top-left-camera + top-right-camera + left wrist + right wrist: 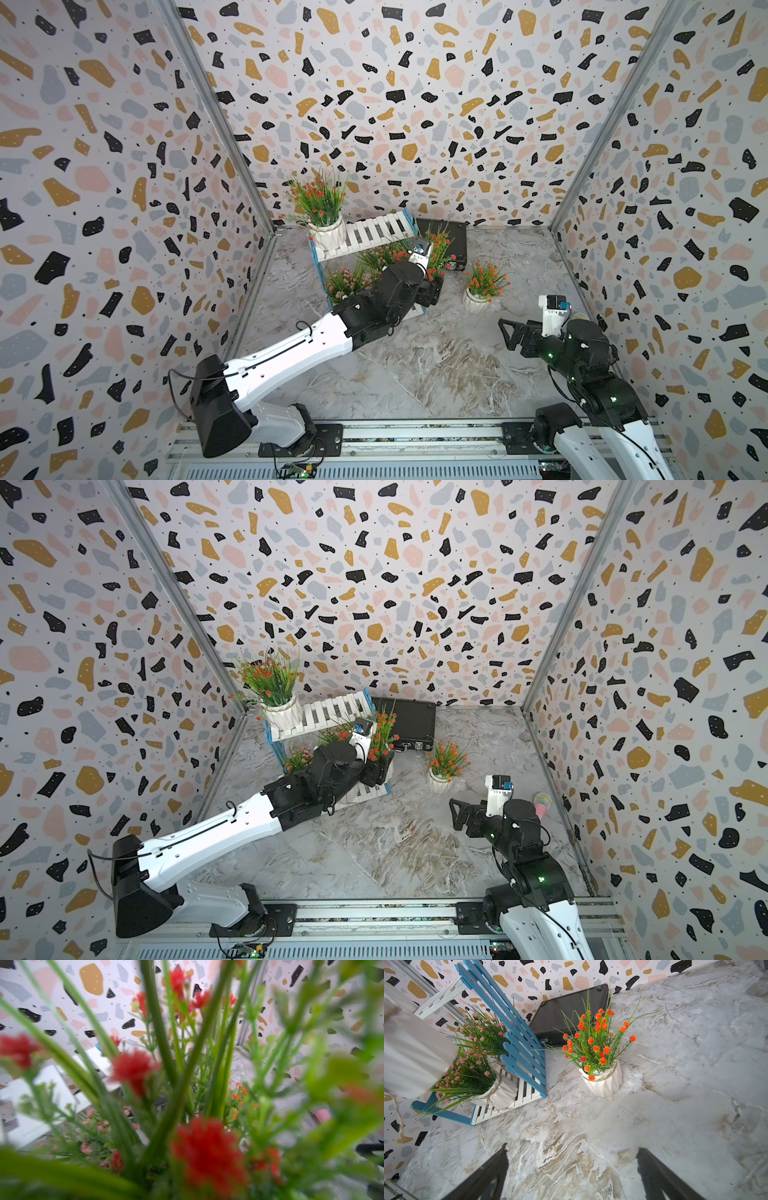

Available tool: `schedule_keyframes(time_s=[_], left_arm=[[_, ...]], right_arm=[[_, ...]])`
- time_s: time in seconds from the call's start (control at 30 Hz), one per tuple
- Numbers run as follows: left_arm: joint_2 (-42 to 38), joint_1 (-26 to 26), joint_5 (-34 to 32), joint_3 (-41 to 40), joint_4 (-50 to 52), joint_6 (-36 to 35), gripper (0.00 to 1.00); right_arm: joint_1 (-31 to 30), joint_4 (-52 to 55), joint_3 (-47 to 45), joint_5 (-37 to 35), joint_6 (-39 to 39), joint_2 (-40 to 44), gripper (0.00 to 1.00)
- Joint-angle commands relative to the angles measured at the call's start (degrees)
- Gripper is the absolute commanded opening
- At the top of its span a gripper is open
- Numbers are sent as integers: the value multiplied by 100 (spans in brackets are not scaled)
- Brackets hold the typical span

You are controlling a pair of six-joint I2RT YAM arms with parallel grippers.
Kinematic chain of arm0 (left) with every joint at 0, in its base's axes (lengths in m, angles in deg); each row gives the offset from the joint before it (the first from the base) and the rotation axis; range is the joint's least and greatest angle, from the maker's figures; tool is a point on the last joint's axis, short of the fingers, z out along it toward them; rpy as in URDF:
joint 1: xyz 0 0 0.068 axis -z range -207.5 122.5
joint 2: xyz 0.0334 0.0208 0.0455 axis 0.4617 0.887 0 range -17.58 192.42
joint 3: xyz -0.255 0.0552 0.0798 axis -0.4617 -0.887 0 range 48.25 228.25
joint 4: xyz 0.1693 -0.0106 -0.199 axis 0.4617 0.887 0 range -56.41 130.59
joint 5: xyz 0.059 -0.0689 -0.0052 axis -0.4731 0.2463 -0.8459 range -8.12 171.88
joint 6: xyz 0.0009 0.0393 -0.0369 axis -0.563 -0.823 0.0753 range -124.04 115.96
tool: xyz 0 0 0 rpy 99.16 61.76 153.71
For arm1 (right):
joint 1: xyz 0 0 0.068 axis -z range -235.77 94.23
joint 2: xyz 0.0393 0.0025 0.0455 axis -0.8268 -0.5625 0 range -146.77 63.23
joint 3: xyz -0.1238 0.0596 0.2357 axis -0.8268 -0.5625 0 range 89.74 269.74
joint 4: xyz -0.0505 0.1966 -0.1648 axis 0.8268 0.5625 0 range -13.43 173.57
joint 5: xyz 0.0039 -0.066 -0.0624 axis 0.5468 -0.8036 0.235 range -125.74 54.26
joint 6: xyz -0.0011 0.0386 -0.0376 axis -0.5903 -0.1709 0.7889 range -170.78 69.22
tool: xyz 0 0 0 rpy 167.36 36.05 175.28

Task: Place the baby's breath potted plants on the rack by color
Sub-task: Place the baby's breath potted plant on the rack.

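On the rack [374, 230], one orange plant [322, 208] stands at the top shelf's left end and at least two pink plants [471, 1076] sit below. The left gripper [430, 293] grasps a second orange plant [438, 249] by its pot, raised beside the rack's right end. A third orange plant [484, 286] waits on the table [415, 365]; the right gripper [508, 332] hovers released, empty, so two orange ones look left to shelve

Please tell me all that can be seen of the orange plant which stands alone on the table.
The orange plant stands upright on the marble table, apart from the rack, with the black case behind it. Thin green leaves and small round orange blossoms rise from a white ribbed pot, which looks ceramic, with twine around its rim. Only the table touches it.
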Motion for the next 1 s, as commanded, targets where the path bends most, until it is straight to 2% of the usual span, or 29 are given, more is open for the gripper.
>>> schedule_keyframes(time_s=[0.0,0.43,0.77,0.97], left_arm=[[-165,-332,20,626,165,-26,80],[320,-1505,444,2298,998,-318,80],[841,-2064,552,2830,909,-546,80],[1100,-2274,520,2788,656,-605,80]], right_arm=[[21,13,9,-63,12,33,99],[20,-110,-70,-42,56,-40,99],[20,-199,-104,-70,79,-117,99],[21,-189,-123,-95,108,-100,99]])
